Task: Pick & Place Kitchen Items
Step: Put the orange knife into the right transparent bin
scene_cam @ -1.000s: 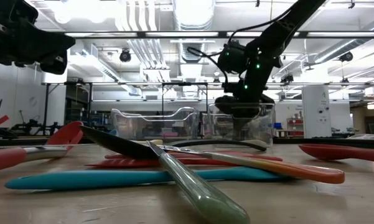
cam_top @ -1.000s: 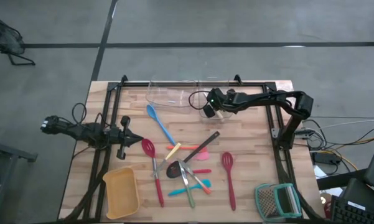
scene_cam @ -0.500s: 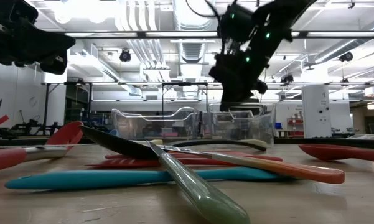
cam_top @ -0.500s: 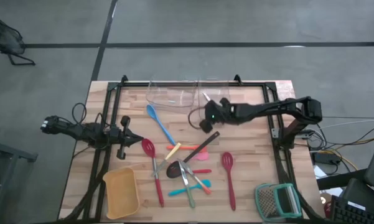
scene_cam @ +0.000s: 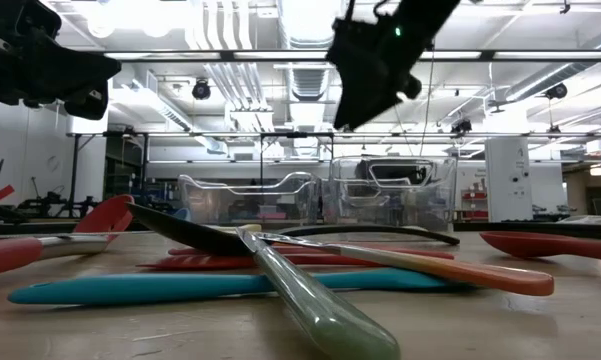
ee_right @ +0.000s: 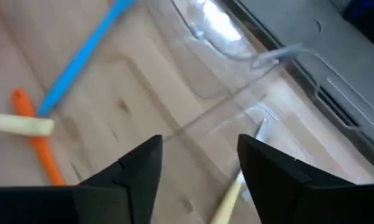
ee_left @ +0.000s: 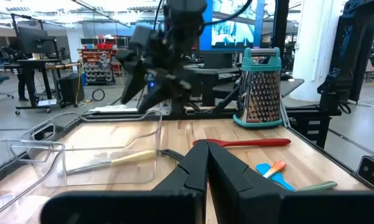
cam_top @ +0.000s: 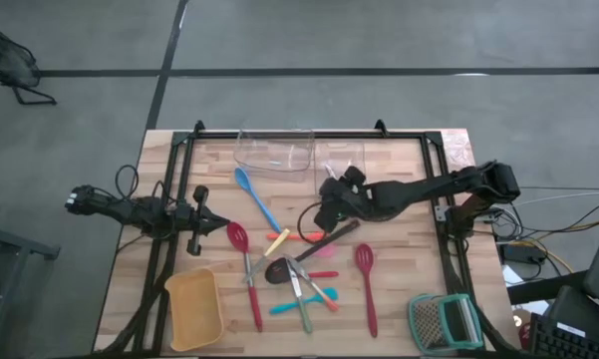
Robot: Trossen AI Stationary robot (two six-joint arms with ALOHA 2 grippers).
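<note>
Most of the slim plastic and silicone kitchen utensils [cam_top: 294, 269] lay loose in a heap at the middle of my wooden counter [cam_top: 399, 289]: a long blue spoon [cam_top: 255, 198], two long red slotted spoons [cam_top: 245, 269] and [cam_top: 367, 284], a black spoon [cam_top: 309, 249], and small orange, pink and teal spatulas crossing one another. One yellow-handled piece [ee_left: 121, 160] already sat in the clear plastic tub [cam_top: 274, 152] at the far edge, and the neighbouring tub [cam_top: 341, 158] was empty, so I judged the job barely begun, with nearly everything left to move. My right gripper [cam_top: 331, 211] hung above the pile with its fingers [ee_right: 134, 171] spread and empty. My left gripper [cam_top: 215, 227] waited at the counter's left side, fingers pressed together on nothing. I could read no brand, label or writing anywhere.
</note>
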